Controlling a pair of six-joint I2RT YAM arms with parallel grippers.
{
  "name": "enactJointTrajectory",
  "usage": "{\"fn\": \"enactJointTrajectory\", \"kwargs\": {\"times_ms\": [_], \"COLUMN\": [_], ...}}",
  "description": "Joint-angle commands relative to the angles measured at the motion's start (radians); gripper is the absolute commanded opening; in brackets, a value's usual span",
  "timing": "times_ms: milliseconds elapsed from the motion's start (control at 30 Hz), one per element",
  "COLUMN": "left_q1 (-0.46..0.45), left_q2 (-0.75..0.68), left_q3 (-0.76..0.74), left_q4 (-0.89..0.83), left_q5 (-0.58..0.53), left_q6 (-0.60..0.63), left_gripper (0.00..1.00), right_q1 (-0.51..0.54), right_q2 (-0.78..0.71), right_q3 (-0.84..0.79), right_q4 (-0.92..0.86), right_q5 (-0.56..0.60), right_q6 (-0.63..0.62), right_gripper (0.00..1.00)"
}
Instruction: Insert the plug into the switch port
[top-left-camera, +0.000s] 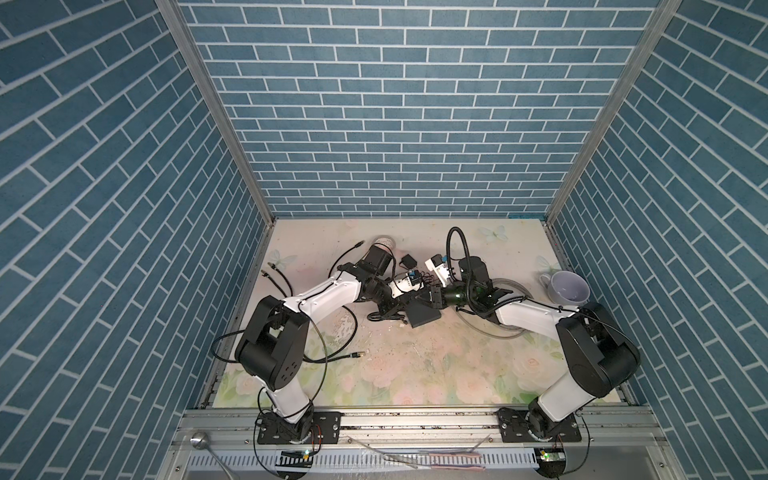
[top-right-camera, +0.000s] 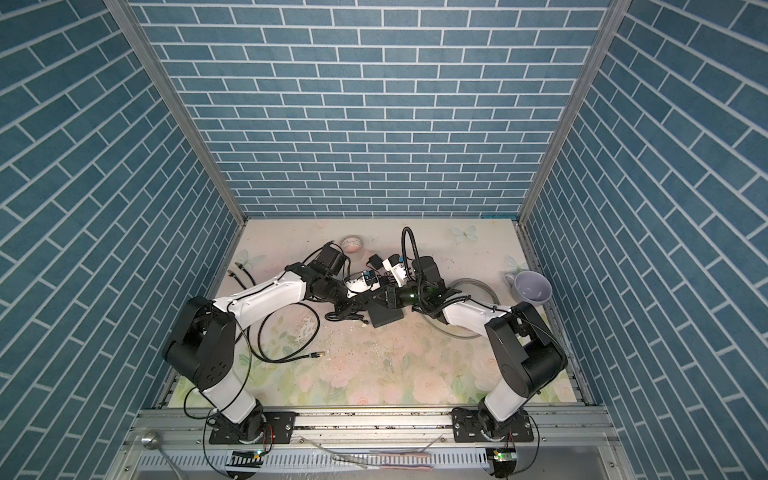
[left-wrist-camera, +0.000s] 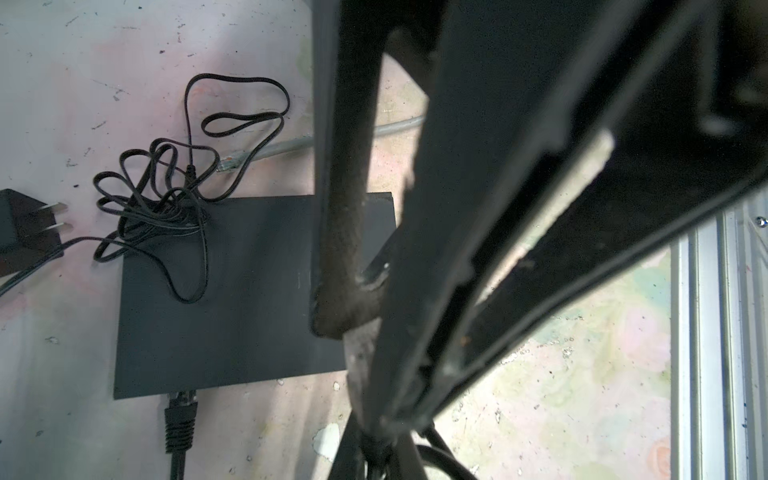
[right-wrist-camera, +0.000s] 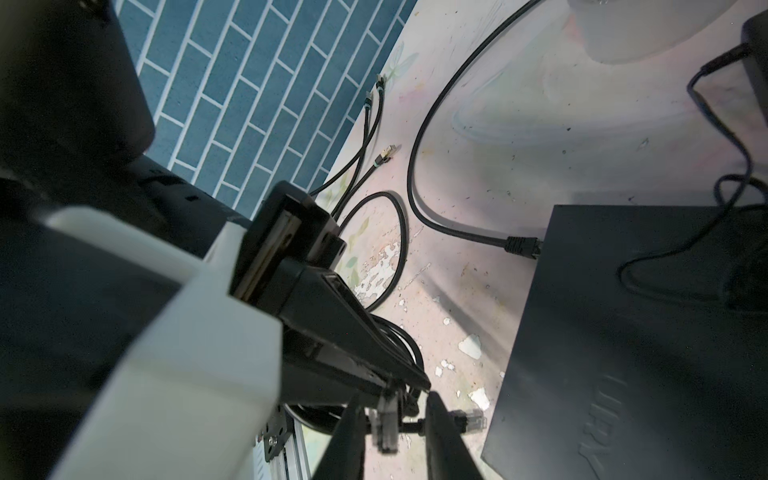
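In both top views the switch lies flat near the middle of the table. The left arm and the right arm meet over the side of it that faces the left arm. The claws are too crowded there to read.

In the left wrist view the left gripper has its fingers pressed together, with the tip just off a corner of the switch. A black cable sits in a port on one edge.

In the right wrist view the plug, a clear one, hangs under the left gripper's tip, which I judge is pinching it at the rear end. The right gripper stands spread, one finger on each side of the plug and not pressing it. A second plug lies just beside the switch edge.

The step looks like a take-over. To do it well, the right fingers should close squarely on the plug's flat sides before the left lets go. Then the nose should be turned level with a free port and pushed in straight, while the other claw keeps the box from sliding
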Motion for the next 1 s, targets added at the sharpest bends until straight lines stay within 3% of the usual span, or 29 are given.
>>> {"fn": "enactJointTrajectory", "kwargs": {"times_ms": [0, 467, 700, 967], "left_q1": [0.004, 0.005, -0.004, -0.057], "left_q2": [-0.027, -0.038, -0.074, -0.083], "left_q3": [0.027, 0.022, -0.046, -0.075], "left_q4": [-0.02, -0.005, 0.143, 0.167], "left_q5": [0.013, -0.012, -0.096, -0.151], "left_q6": [0.002, -0.008, -0.084, -0.085], "left_gripper": [0.0, 0.0, 0.27, 0.32], "right_q1": [0.006, 0.009, 0.01, 0.009], "right_q2": [0.027, 0.033, 0.06, 0.068], "right_q3": [0.056, 0.046, 0.052, 0.039], "right_q4": [0.038, -0.017, -0.013, 0.036], "right_q5": [0.006, 0.017, 0.071, 0.08], "right_q6": [0.021, 0.036, 0.302, 0.523], "right_gripper": [0.25, 0.08, 0.04, 0.02]}}
